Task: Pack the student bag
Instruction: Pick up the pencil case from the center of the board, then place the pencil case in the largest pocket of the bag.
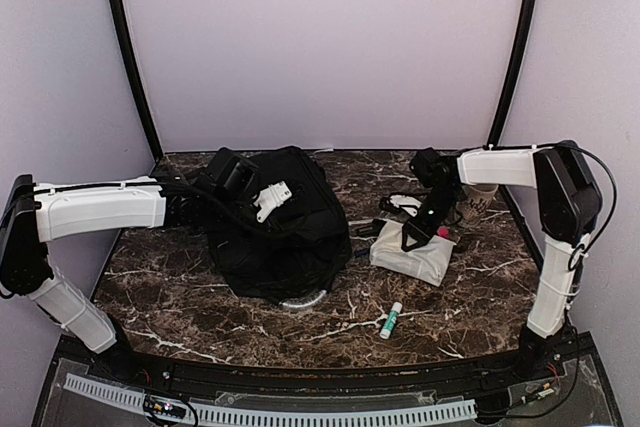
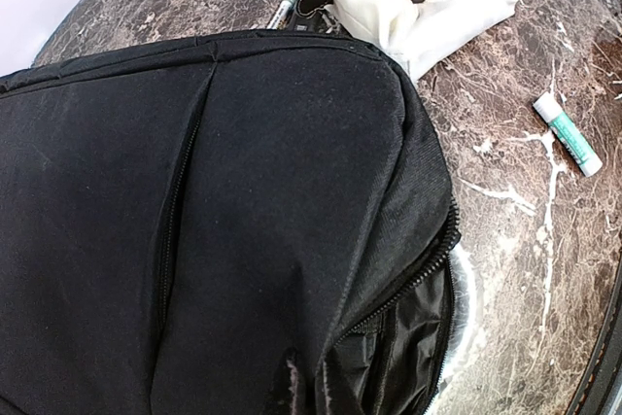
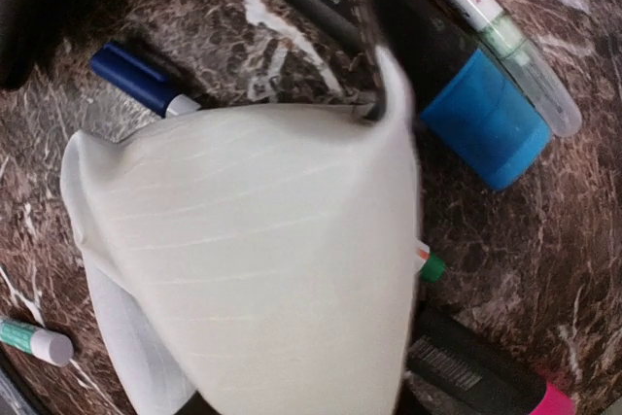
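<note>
Right wrist camera is filled by a white pouch lying directly under the right hand. No view shows that hand's fingers clearly, so I cannot tell whether they are apart or clamped on the cloth. Loose items crowd the pouch just beside the hand: a blue marker on one side, a highlighter with a pink end on the other, and more pens touching its edge. A glue stick lies near, toward the arm bases.

Well to the left of that hand sits the bag, slumped on the counter. The left hand rests on top of the bag with its fingers together. Whether any fabric is pinched between them is not visible. The left wrist camera shows a zip mouth gaping only a little at the bag's near corner.

Several things could go wrong from here:
- **Weak grip:** The pouch is soft, so a grip on just a fold may let it sag or slip out on the way across.
- **Scattered pens:** A sideways drag would probably push the crowded pens away, perhaps off the counter.
- **Narrow opening:** The slack mouth may snag the pouch unless the left hand lifts it wider.
- **Arm contact:** With both arms meeting over the bag, they could bump each other.
</note>
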`<state>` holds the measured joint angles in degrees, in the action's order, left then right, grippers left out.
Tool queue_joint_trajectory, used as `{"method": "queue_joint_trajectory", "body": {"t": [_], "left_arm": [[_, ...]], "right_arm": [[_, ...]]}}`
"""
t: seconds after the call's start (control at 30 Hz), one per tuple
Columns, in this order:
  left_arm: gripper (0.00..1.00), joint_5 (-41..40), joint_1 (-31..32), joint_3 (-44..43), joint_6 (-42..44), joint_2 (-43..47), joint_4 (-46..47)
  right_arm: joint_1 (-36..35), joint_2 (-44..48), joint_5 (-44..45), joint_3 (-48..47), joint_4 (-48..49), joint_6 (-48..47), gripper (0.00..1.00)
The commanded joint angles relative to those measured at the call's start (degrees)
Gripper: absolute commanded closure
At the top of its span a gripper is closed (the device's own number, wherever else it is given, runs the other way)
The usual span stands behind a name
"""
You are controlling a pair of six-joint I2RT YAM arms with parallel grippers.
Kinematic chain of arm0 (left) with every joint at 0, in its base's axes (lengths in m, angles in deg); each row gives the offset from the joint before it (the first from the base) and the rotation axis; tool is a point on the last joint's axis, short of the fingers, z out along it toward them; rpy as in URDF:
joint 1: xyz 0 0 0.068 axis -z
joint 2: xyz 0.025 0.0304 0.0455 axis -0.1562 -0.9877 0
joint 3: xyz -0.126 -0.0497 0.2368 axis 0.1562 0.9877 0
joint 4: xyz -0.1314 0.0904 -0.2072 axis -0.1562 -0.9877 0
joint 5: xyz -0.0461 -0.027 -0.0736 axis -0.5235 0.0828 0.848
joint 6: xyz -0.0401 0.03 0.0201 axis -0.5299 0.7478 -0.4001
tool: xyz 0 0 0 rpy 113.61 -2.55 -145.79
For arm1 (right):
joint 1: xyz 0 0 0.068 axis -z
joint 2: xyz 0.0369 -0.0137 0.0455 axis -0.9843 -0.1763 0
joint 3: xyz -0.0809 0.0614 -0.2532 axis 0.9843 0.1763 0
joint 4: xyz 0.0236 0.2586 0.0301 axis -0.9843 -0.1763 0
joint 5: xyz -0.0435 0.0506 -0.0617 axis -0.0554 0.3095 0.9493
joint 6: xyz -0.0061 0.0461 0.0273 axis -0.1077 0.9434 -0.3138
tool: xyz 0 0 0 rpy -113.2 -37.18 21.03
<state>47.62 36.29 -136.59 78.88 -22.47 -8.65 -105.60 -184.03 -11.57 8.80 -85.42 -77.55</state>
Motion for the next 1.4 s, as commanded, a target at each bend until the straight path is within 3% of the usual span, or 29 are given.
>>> {"method": "queue_joint_trajectory", "body": {"t": [0.0,0.2,0.57,0.77,1.0,1.37], "left_arm": [[1.00,0.0,0.1,-1.0,0.2,2.6,-0.8],[1.00,0.4,0.1,-1.4,-1.0,3.7,-0.2],[1.00,3.9,0.0,-7.4,-7.0,4.0,-1.5],[1.00,5.5,-0.2,-13.3,-8.6,3.3,-4.9],[1.00,6.7,-0.6,-21.6,-8.9,1.5,-9.6],[1.00,9.3,-0.9,-29.0,-7.6,0.4,-14.2]], "right_arm": [[-0.9,5.1,1.0,2.3,-1.0,0.1,0.77],[-4.6,13.6,2.6,3.7,-2.2,0.8,1.00],[-23.8,25.1,3.8,-0.3,-3.5,-1.7,1.00],[-36.5,23.3,16.7,-5.8,1.7,-6.6,1.00],[-45.9,15.9,38.4,-5.9,20.2,-20.7,1.00],[-46.1,6.8,52.9,5.4,66.4,-40.0,1.00]]}}
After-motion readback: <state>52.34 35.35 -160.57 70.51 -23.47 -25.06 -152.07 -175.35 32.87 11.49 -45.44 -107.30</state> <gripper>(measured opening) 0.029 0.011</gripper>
